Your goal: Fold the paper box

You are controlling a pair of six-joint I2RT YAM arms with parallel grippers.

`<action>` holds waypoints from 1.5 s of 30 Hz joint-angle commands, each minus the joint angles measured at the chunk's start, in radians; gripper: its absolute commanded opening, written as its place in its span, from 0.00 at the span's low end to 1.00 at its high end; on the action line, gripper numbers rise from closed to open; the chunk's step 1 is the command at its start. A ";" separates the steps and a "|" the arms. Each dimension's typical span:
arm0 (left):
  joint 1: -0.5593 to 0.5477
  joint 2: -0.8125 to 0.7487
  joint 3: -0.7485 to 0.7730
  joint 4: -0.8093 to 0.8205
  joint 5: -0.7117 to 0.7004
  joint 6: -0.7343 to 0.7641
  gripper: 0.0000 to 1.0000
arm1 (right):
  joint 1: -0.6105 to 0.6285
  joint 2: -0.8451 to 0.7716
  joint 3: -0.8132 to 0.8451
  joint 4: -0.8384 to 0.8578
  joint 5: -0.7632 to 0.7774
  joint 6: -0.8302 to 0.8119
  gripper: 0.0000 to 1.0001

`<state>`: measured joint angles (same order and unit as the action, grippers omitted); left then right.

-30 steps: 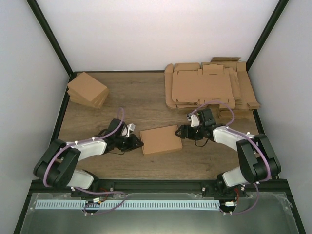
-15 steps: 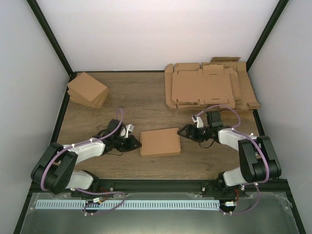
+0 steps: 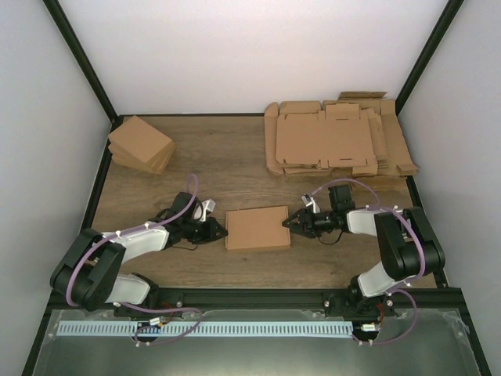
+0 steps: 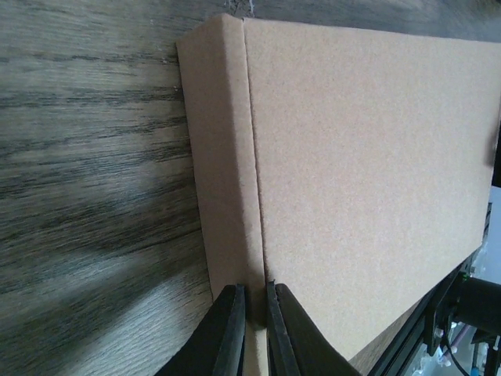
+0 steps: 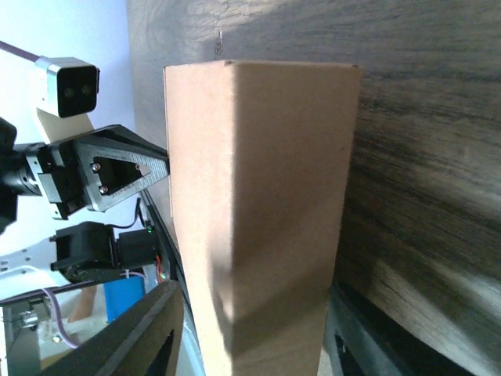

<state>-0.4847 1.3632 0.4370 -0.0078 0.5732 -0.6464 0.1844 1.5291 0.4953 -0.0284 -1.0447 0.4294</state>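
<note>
The paper box (image 3: 257, 228) lies closed and flat on the wooden table, near the front middle. My left gripper (image 3: 221, 232) sits at its left edge. In the left wrist view the two fingers (image 4: 235, 313) are almost together, and the left gripper (image 4: 253, 301) rests its tips on the box's (image 4: 368, 172) narrow side wall at the crease. My right gripper (image 3: 290, 222) is at the box's right edge. In the right wrist view this gripper (image 5: 258, 337) is wide open and straddles the end of the box (image 5: 258, 172).
A thick pile of flat tabbed cardboard sheets (image 3: 333, 141) lies at the back right. A pile of small brown boxes (image 3: 141, 144) stands at the back left. A black rail (image 3: 258, 296) runs along the table's front edge. Dark frame posts rise at both back corners.
My right gripper has moved from the box's far right corner to the middle of its right edge. The box has turned a little and lies straighter. The left gripper has barely moved.
</note>
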 commanded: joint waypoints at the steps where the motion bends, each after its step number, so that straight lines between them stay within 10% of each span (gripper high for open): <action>1: 0.000 0.019 -0.021 -0.060 -0.029 0.024 0.12 | -0.006 0.012 -0.001 0.041 -0.063 0.009 0.49; 6: 0.000 -0.020 0.005 -0.090 -0.026 0.018 0.17 | -0.005 0.002 -0.002 0.043 -0.074 0.019 0.37; 15: 0.001 -0.321 0.109 -0.183 -0.053 -0.070 0.76 | -0.005 -0.102 0.018 0.108 -0.069 0.167 0.32; 22: 0.001 -0.440 0.082 0.059 -0.019 -0.380 0.95 | -0.004 -0.204 0.118 0.225 0.024 0.421 0.32; 35: -0.042 -0.392 0.079 0.549 -0.304 -0.767 1.00 | 0.088 -0.216 0.320 0.409 0.246 0.809 0.27; 45: -0.093 -0.310 0.170 0.568 -0.407 -0.764 1.00 | 0.187 -0.207 0.438 0.294 0.350 0.847 0.27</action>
<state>-0.5571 1.0378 0.5598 0.4835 0.2337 -1.3994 0.3431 1.3182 0.8787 0.3141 -0.7559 1.2434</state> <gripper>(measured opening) 0.999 0.339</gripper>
